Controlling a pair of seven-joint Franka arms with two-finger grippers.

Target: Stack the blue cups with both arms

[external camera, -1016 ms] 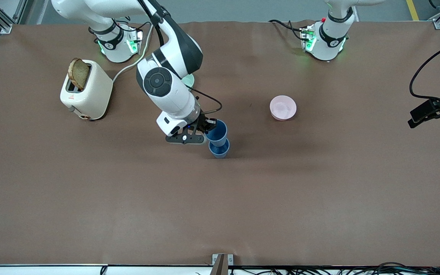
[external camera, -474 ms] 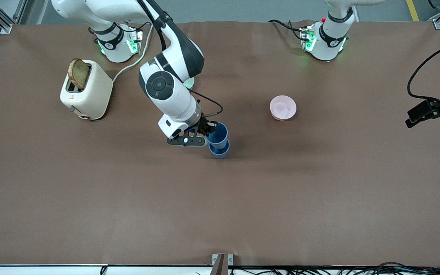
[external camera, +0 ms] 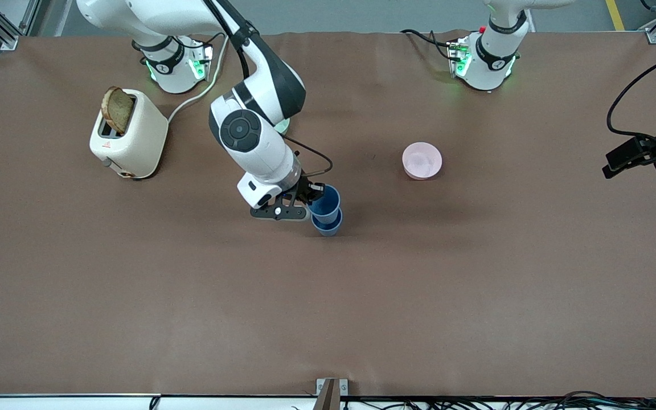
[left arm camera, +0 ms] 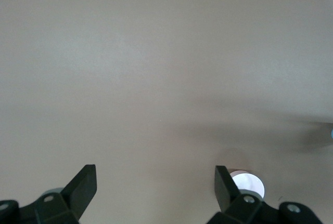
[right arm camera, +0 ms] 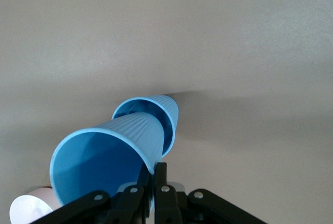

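We see the right gripper (external camera: pixel 312 195) pinched on the rim of the upper blue cup (external camera: pixel 326 200), one finger inside the wall and one outside, as the right wrist view shows (right arm camera: pixel 154 182). That cup (right arm camera: pixel 106 154) is tilted, its base going into the mouth of the lower blue cup (external camera: pixel 328 223), which stands on the brown table (external camera: pixel 476 273); the lower cup's rim (right arm camera: pixel 148 110) rings the held cup's narrow end. The pink bowl (external camera: pixel 422 160) sits toward the left arm's end from the cups and farther from the front camera. The cream toaster (external camera: pixel 128 135), a bread slice (external camera: pixel 117 109) in its slot, stands toward the right arm's end from the cups. The left gripper (left arm camera: pixel 155 185) waits with fingers spread wide and empty, raised at the left arm's end (external camera: pixel 644 154), with the pink bowl showing by one finger (left arm camera: pixel 248 185).
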